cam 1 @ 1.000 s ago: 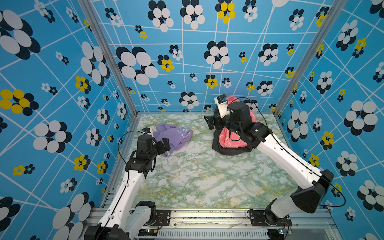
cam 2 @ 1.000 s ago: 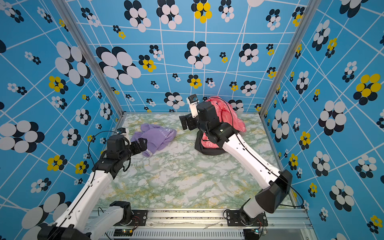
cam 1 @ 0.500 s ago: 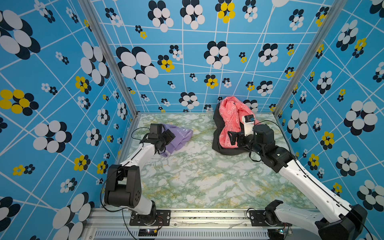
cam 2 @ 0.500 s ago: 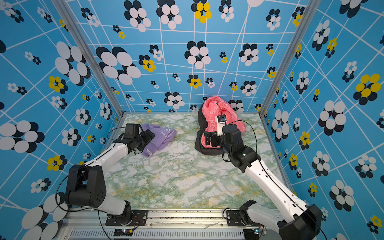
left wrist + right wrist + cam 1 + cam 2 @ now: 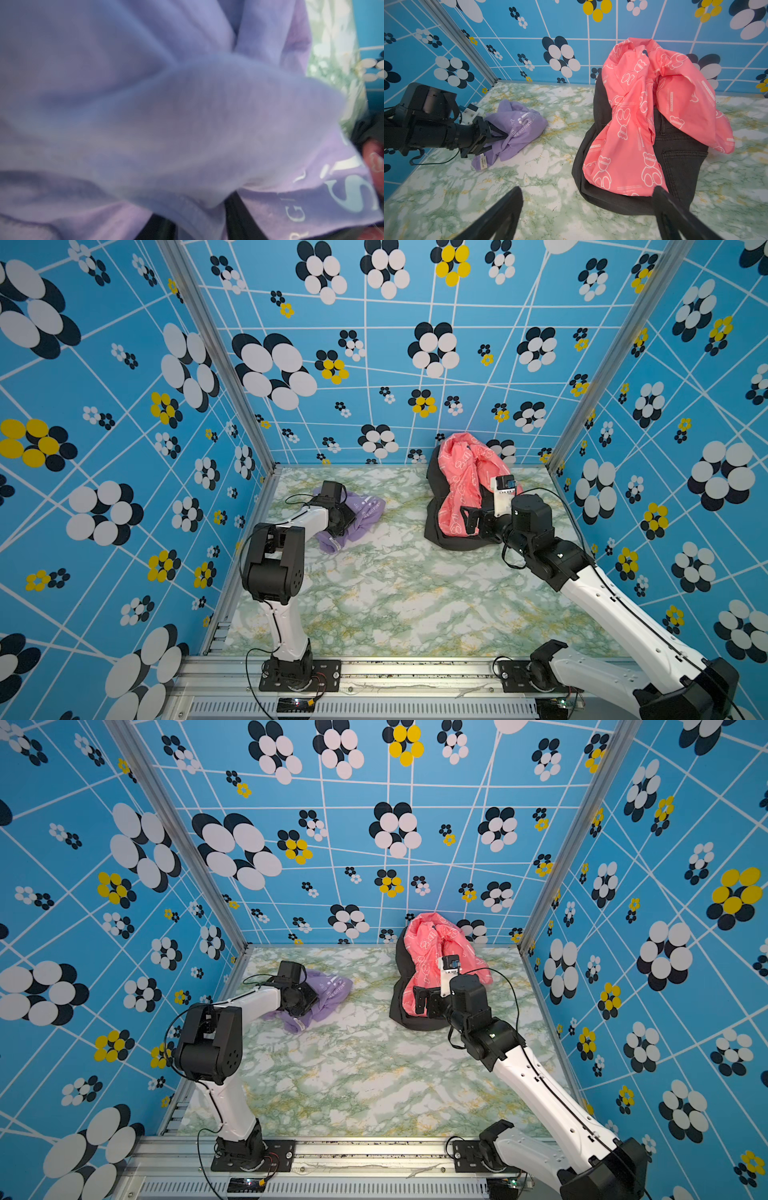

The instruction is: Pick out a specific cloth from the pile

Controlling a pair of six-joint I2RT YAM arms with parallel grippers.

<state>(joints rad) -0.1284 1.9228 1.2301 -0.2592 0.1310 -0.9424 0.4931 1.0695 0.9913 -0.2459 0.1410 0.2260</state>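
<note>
The left end effector (image 5: pixel 500 136) has just pinched the cloth (image 5: pixel 525 122), far left of the pile (image 5: pixel 643 108). The right end effector (image 5: pixel 587 190) is spread wide. Lifting looks next.

The left arm (image 5: pixel 291 520) is folded sharply at the elbow, with its forearm reaching low toward the lilac cloth (image 5: pixel 519 128). The left pincer (image 5: pixel 502 136) has its jaws closed on a fold of that cloth. The right arm (image 5: pixel 602 593) extends forward, well to the right of the cloth. The right pincer (image 5: pixel 468 521) has its jaws spread wide.
</note>
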